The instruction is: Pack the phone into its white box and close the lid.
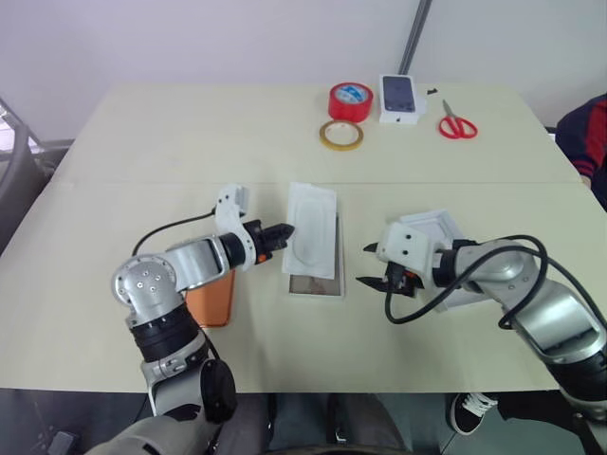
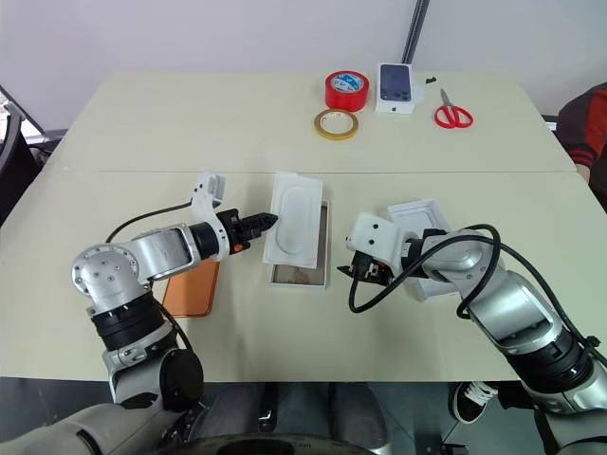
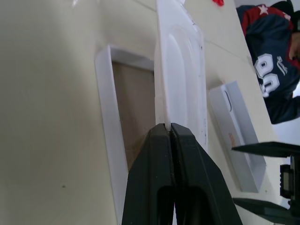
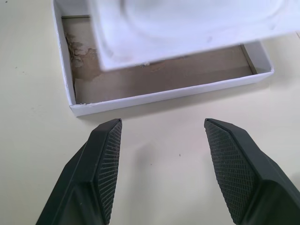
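The white box (image 1: 315,292) lies in the middle of the table, its brown floor bare (image 4: 164,96). My left gripper (image 1: 287,230) is shut on the edge of a white moulded insert (image 1: 311,227), holding it tilted over the box's far half (image 3: 180,61). The orange phone (image 1: 211,301) lies flat on the table under my left forearm, left of the box. My right gripper (image 1: 367,264) stands open just right of the box, close above the table, nothing between its fingers (image 4: 105,164). The white lid (image 1: 438,226) lies behind my right wrist, partly hidden.
At the table's far side sit a red tape roll (image 1: 350,100), a yellow tape ring (image 1: 340,135), a small white box printed with a dark phone (image 1: 399,99) and red scissors (image 1: 456,123). A person in dark clothing (image 1: 588,133) is at the right edge.
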`<act>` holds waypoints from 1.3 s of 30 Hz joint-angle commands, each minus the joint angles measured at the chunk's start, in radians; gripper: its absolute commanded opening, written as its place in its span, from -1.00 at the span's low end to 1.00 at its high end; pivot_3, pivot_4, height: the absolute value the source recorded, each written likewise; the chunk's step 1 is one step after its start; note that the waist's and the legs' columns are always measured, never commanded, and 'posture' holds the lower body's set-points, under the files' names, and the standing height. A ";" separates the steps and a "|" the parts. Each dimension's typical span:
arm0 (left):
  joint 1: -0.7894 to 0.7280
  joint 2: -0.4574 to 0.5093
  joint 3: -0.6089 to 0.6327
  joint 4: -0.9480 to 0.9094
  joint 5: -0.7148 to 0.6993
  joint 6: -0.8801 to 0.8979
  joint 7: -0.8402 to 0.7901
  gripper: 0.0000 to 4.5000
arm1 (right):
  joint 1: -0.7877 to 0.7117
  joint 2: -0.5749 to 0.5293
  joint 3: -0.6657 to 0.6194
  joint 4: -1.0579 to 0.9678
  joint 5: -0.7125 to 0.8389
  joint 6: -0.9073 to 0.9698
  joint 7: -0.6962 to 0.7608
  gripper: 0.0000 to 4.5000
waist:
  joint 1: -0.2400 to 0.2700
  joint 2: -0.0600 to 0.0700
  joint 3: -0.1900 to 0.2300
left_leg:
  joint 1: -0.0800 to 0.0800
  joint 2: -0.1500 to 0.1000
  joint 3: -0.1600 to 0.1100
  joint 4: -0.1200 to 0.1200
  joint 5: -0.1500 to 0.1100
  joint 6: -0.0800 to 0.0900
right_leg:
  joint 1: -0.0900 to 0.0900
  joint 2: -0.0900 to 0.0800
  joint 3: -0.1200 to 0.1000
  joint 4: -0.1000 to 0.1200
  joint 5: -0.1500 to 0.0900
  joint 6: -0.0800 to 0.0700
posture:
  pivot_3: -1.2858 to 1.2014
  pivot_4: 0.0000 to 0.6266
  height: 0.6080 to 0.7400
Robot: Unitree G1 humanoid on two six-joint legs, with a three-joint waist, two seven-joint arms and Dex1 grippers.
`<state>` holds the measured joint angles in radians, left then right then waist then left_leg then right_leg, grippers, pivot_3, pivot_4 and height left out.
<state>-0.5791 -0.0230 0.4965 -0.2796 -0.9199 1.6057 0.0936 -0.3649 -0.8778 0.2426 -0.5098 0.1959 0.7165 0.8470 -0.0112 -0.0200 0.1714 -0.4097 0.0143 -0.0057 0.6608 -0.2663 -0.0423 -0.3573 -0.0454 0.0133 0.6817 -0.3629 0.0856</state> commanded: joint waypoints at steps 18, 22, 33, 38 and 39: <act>0.045 0.366 -0.150 -0.065 0.033 -0.198 -0.165 0.49 | -0.196 0.214 0.026 0.123 -0.042 0.091 -0.132 -0.97 | -0.003 0.001 0.000 | 0.000 0.000 0.000 -0.001 0.001 -0.001 | -0.001 0.001 0.000 0.000 0.000 0.000 | 0.03 -0.52 1.00; 0.146 0.515 -0.269 -0.118 0.118 -0.426 -0.384 0.49 | -0.256 0.313 0.095 0.211 -0.093 0.124 -0.196 -0.97 | -0.001 0.001 0.000 | 0.000 0.000 0.001 -0.002 0.001 -0.002 | -0.002 0.000 0.001 0.000 0.000 0.000 | 0.03 -0.52 1.00; 0.459 0.788 -0.402 -0.209 0.316 -0.928 -0.852 0.49 | -0.357 0.454 0.210 0.470 -0.225 0.076 -0.259 -0.97 | -0.005 0.002 0.001 | 0.000 0.000 0.002 -0.011 0.002 -0.002 | -0.006 -0.002 0.001 -0.001 0.000 -0.002 | 0.03 -0.52 1.00; 0.504 0.818 -0.389 -0.219 0.313 -0.969 -0.909 0.49 | -0.362 0.482 0.224 0.512 -0.277 0.048 -0.280 -0.97 | -0.007 0.002 0.001 | 0.000 0.000 0.002 -0.011 -0.001 0.003 | -0.006 -0.002 0.001 0.000 0.000 -0.002 | 0.03 -0.52 1.00; 0.505 0.818 -0.388 -0.219 0.314 -0.970 -0.908 0.49 | -0.361 0.487 0.221 0.513 -0.285 0.043 -0.287 -0.97 | -0.007 0.002 0.001 | 0.000 0.000 0.002 -0.011 -0.001 0.003 | -0.006 -0.002 0.001 0.000 0.000 -0.002 | 0.03 -0.52 1.00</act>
<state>-0.0755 0.7866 0.0749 -0.4594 -0.6062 0.6598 -0.8053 -0.7094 -0.3981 0.4649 0.0081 -0.0669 0.7789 0.5735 -0.0177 -0.0180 0.1719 -0.4094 0.0142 -0.0041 0.6495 -0.2674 -0.0396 -0.3638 -0.0472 0.0143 0.6818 -0.3632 0.0833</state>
